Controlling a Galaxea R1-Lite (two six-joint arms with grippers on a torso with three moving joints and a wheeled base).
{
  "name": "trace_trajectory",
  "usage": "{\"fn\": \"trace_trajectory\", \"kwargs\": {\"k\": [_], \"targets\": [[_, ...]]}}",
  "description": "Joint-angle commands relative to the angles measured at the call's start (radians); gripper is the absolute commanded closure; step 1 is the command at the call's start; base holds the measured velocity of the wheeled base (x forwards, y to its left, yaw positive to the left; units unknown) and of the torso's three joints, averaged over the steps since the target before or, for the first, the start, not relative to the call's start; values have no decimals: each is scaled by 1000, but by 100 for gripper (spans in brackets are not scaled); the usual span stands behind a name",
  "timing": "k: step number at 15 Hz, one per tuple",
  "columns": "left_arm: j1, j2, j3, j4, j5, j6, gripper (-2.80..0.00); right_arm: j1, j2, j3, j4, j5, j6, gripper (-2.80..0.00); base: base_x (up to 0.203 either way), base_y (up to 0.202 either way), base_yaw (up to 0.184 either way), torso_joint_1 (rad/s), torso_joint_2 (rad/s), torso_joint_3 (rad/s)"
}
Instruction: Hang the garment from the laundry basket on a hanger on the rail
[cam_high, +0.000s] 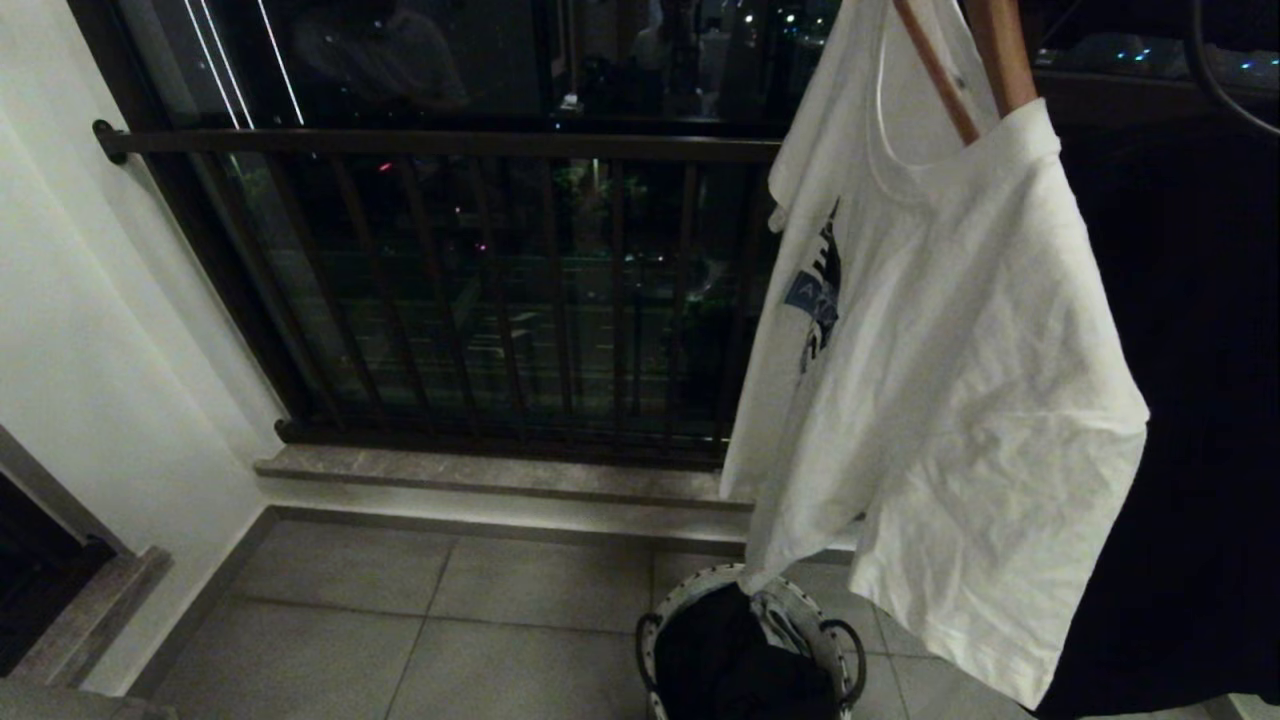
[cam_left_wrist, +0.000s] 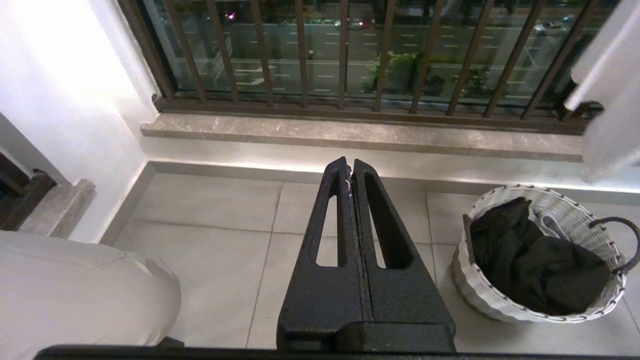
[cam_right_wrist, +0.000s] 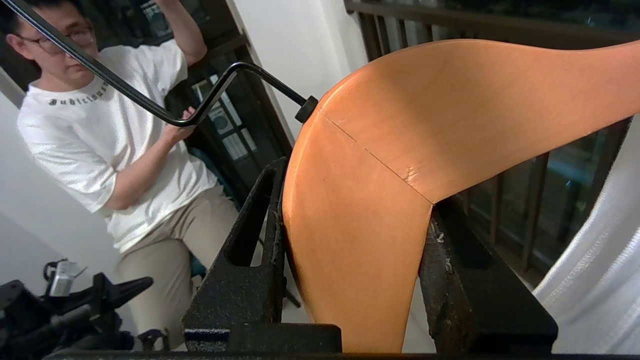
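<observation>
A white T-shirt (cam_high: 950, 380) with a dark print hangs on a wooden hanger (cam_high: 1000, 50) at the upper right of the head view, above the laundry basket (cam_high: 700, 590). In the right wrist view my right gripper (cam_right_wrist: 357, 190) is shut on the hanger (cam_right_wrist: 450, 110) near its middle, and the black hook (cam_right_wrist: 225, 80) points away from it. White cloth (cam_right_wrist: 595, 300) hangs beside the fingers. My left gripper (cam_left_wrist: 350, 167) is parked low, shut and empty, left of the basket (cam_left_wrist: 500, 305). The rail is out of view.
Dark clothes (cam_left_wrist: 535, 260) fill the basket on the tiled floor. A dark balcony railing (cam_high: 450, 145) over a stone sill (cam_high: 500, 475) closes the far side, a white wall the left. A person (cam_right_wrist: 115, 130) in a white shirt sits beyond the hanger's hook.
</observation>
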Motion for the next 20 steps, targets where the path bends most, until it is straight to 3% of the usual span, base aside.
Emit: {"fn": "trace_trajectory", "kwargs": {"k": [1, 20], "targets": [[0, 1, 0, 0, 1, -1, 0, -12, 9, -4, -6, 6, 2, 0, 0, 0, 0, 0, 0, 0], [0, 1, 0, 0, 1, -1, 0, -31, 98, -7, -179, 23, 2, 0, 0, 0, 0, 0, 0, 0]]}}
